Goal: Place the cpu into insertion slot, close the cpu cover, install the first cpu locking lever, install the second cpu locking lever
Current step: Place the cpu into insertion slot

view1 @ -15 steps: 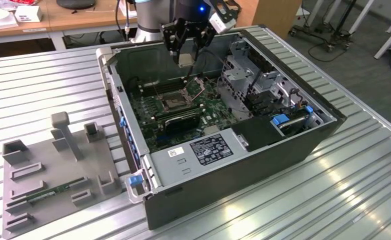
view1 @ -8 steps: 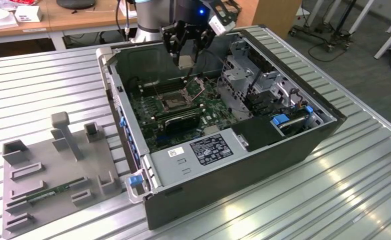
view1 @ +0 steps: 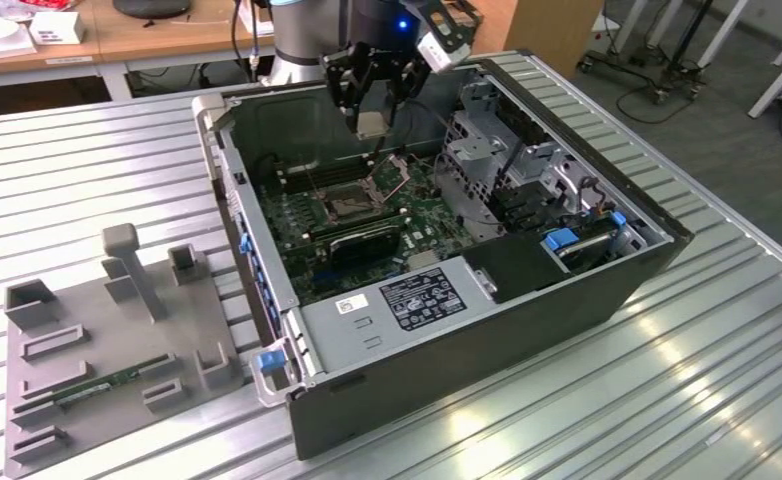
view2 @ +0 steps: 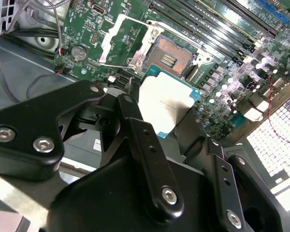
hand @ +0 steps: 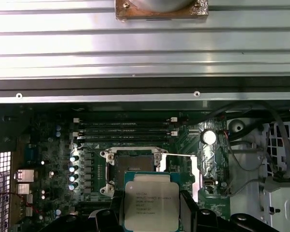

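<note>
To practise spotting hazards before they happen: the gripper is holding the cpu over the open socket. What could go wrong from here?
1. The cpu, pinched by its edges in the gripper, hangs near the insertion slot, not yet seated. Lowered tilted or off-centre, it might damage the socket contacts.
2. The cpu cover stands open beside the slot, so the gripper could catch it going down.
</note>
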Motion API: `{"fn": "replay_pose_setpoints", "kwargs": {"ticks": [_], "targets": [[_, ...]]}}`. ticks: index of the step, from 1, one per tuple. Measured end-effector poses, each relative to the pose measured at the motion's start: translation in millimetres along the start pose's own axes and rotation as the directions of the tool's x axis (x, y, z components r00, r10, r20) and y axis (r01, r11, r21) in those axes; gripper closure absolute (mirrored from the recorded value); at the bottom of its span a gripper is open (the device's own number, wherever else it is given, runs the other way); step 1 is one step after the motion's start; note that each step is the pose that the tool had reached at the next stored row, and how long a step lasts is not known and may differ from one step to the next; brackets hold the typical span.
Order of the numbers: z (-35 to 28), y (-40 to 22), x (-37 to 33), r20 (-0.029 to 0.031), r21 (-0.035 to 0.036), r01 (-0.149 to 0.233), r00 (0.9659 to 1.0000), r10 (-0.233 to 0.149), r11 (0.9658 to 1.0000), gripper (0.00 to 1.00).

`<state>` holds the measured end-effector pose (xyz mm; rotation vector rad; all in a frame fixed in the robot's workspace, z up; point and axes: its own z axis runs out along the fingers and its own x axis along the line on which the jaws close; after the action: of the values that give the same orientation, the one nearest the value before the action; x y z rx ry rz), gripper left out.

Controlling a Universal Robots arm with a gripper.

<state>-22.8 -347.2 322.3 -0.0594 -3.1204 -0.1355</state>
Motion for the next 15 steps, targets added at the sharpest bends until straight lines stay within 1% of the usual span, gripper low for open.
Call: {"fn": "replay_pose_setpoints", "kwargs": {"ticks": [2,4,6,8,9,12,14,15], "targets": [[0.4,0.0,0.0,0.0028,-0.0008,-0.032,0.9995,0.032,0.9995,0.45],[1.0,-0.1,0.0,0.0061,-0.0018,-0.07,0.9975,0.07,0.9976,0.45],[1.5,-0.1,0.0,0.009,-0.0027,-0.105,0.9944,0.105,0.9944,0.45],[2.1,-0.2,-0.1,0.012,-0.0037,-0.141,0.99,0.141,0.99,0.45],[2.3,-0.2,-0.1,0.0136,-0.0043,-0.159,0.9872,0.159,0.9873,0.45],[3.2,-0.3,-0.1,0.018,-0.0063,-0.212,0.977,0.212,0.9772,0.45],[3.8,-0.3,-0.1,0.0209,-0.0076,-0.247,0.9687,0.247,0.9689,0.45],[4.1,-0.3,-0.1,0.0223,-0.0084,-0.265,0.9639,0.265,0.9642,0.45]]}}
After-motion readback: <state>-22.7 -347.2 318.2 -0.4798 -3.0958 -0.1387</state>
